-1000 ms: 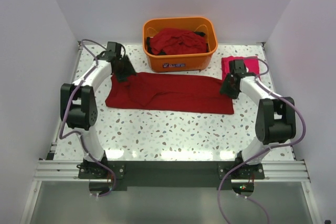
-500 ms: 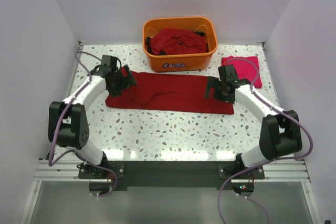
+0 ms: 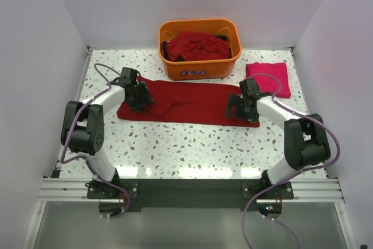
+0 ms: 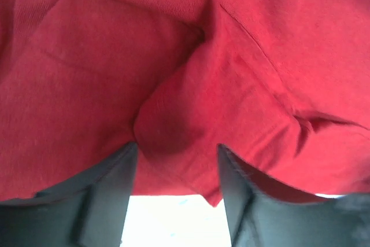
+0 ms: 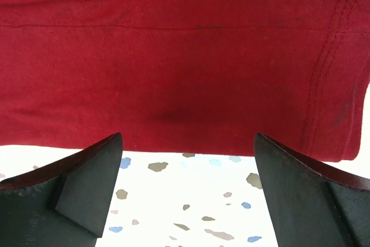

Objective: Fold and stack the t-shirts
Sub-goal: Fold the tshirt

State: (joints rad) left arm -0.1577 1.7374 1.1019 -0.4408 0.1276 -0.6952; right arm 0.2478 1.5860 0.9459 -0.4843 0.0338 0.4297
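Observation:
A dark red t-shirt (image 3: 192, 102) lies folded into a long band across the table. My left gripper (image 3: 139, 96) is low over its left end. In the left wrist view the gripper (image 4: 177, 146) has its jaws apart, with a raised fold of the t-shirt (image 4: 173, 125) bulging between the tips. My right gripper (image 3: 240, 108) is at the band's right near edge. The right wrist view shows it (image 5: 188, 138) wide open, nothing between the fingers, with the shirt's hem (image 5: 185, 85) just beyond. A folded pinkish-red t-shirt (image 3: 268, 77) lies at the right.
An orange tub (image 3: 200, 69) stands at the back centre against the far edge of the band, with several crumpled dark red shirts (image 3: 195, 46) inside. White walls close in the left, right and back. Speckled tabletop (image 3: 186, 147) shows in front of the shirt.
Both grippers let go of the shirt's far edge and opened. They moved nearer and inward over the band. The left jaws have since narrowed around a cloth fold.

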